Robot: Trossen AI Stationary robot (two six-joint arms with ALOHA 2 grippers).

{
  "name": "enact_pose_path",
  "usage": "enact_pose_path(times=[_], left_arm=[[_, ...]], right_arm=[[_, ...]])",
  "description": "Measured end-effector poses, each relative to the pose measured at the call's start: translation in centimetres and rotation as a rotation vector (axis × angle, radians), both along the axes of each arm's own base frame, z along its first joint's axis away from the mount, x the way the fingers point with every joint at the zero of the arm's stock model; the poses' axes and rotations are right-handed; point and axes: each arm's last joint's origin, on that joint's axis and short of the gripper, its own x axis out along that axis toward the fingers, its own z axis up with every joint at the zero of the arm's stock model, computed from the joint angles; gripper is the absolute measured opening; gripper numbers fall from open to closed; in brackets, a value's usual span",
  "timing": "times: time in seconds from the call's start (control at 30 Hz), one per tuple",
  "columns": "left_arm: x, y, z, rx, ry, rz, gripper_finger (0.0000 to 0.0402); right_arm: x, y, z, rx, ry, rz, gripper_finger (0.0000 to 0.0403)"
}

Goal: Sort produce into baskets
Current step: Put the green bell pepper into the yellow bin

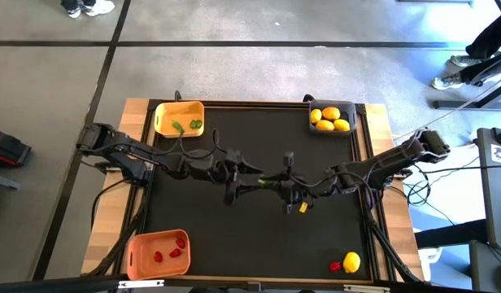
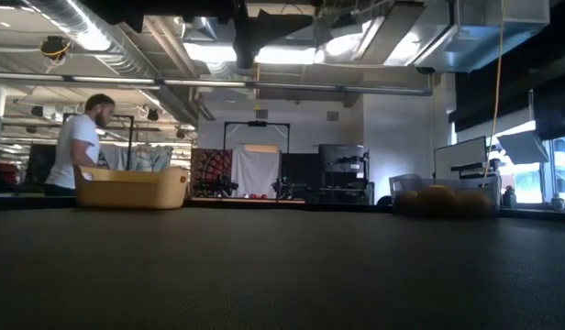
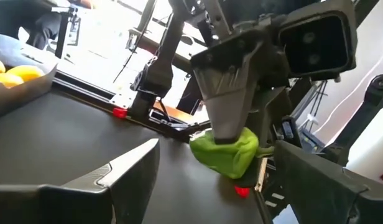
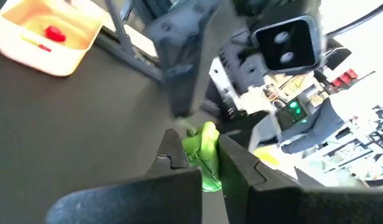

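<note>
green produce piece [image 4: 204, 158] sits pinched between the fingers of the right pincer [image 4: 207, 163], held above the middle of the dark desk [image 1: 234, 236]. the left pincer [image 1: 249, 168] faces it from just beside, its fingers [image 3: 126, 171] spread wide on either side of the green piece without touching it.

the yellow basket [image 1: 163, 119] stands at the far left corner of the desk with two green pieces [image 1: 188, 125] in it. the dark grey basket [image 1: 313, 127] is at the far right corner, holding several oranges. the orange basket [image 1: 140, 248] lies at the near left corner with three red pieces [image 1: 172, 251] inside. at the near right corner one lemon [image 1: 351, 261] lies on the desk with a small red piece [image 1: 335, 265] just beside it.

in the low view a person in a white shirt [image 2: 81, 147] stands in the room beyond the desk.
</note>
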Motion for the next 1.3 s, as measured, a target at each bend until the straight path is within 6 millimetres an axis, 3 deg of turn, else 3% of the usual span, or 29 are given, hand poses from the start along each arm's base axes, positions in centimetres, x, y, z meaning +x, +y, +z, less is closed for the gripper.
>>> enact_pose_path(times=[0.33, 1.17, 1.3], left_arm=[[0.61, 0.00, -0.68, 0.006, -0.016, 0.005, 0.0285], [0.63, 0.28, -0.43, 0.007, -0.037, 0.020, 0.0135], [0.63, 0.31, -0.40, 0.010, -0.038, 0.024, 0.0124]], right_arm=[[0.58, -0.49, -0.09, 0.018, -0.015, 0.032, 0.0019], [0.66, -0.41, -0.31, 0.043, -0.008, 0.034, 0.0019], [0.65, -0.42, -0.28, 0.042, -0.013, 0.018, 0.0042]])
